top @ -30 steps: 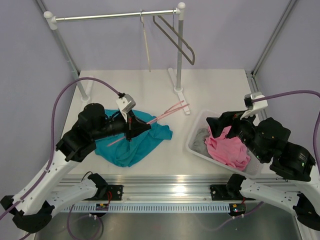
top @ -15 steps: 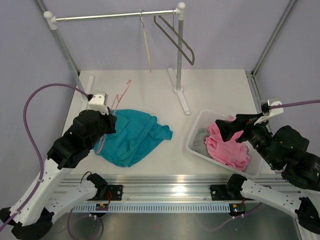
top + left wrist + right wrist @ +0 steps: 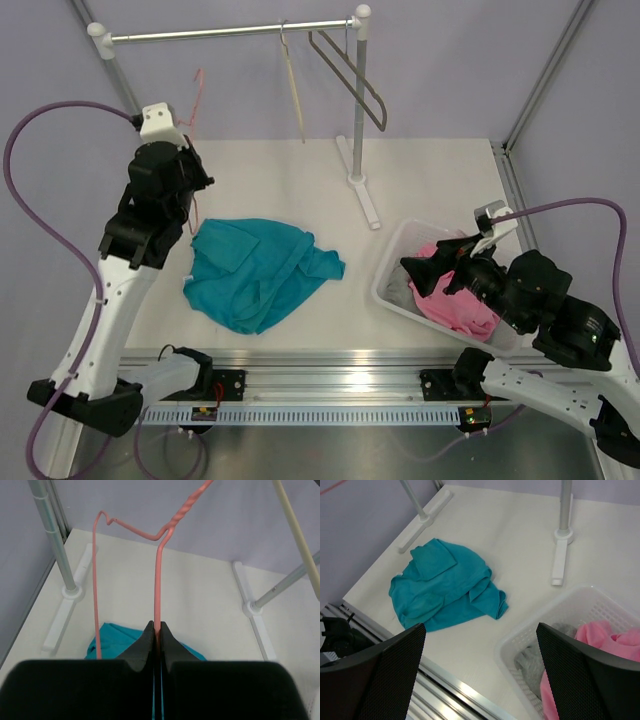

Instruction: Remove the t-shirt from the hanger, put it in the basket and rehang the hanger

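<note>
The t-shirt (image 3: 258, 272) is lying crumpled and flat on the table (image 3: 420, 180), free of the hanger (image 3: 157, 575). It is sitting below the left pincer (image 3: 157, 627) and well apart from it, slightly to that pincer's right in the overhead view, with only a corner of teal cloth showing beneath the fingertips in the left wrist view. The left pincer is being held high near the left post of the rack (image 3: 230, 30), and its fingers are pressing together on one straight wire of the pink hanger, which is standing roughly upright with its twisted neck and hook rising above the grip.

The right pincer (image 3: 480, 670) is hovering with its fingers spread wide and gripping nothing; the t-shirt is lying well off to its left across bare table. Just under and beside this pincer a white basket (image 3: 395, 262) is holding a pink garment (image 3: 455, 305) bunched over a grey garment (image 3: 402, 283).

On the rack's rail, a cream hanger (image 3: 293, 90) and a grey hanger (image 3: 350, 75) are hanging, to the right of the left pincer and ahead and to the left of the right pincer.
</note>
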`<state>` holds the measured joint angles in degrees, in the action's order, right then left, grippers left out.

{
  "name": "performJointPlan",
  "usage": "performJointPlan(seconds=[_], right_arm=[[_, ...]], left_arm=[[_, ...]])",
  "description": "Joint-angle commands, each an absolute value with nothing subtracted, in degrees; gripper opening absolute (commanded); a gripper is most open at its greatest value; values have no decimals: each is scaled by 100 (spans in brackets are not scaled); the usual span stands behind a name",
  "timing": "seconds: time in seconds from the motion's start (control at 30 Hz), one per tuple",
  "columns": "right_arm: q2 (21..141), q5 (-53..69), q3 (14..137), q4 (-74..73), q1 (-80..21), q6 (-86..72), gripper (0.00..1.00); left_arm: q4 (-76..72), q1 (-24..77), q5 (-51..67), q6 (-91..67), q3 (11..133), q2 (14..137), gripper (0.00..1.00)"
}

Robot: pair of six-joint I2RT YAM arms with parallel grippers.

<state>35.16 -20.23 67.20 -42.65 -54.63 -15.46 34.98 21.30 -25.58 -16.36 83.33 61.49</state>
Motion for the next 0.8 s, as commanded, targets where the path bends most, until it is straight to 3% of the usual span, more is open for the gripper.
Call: performJointPlan(seconds=[0.0,0.5,0.77], right_arm=[[3324,-1390,6270,-3693,-5449,-1722,100],[2997,-1020,5845,-3340,-5449,-1714,100],[2909,-914,5713,-3296,-5449,-1740,99]], left_arm=[[2778,1715,-1934,-1652,8762,6468,0],[977,608,-783,-1880,8394,6802,0],[9,-615,1176,-2971,8016,7338,0]])
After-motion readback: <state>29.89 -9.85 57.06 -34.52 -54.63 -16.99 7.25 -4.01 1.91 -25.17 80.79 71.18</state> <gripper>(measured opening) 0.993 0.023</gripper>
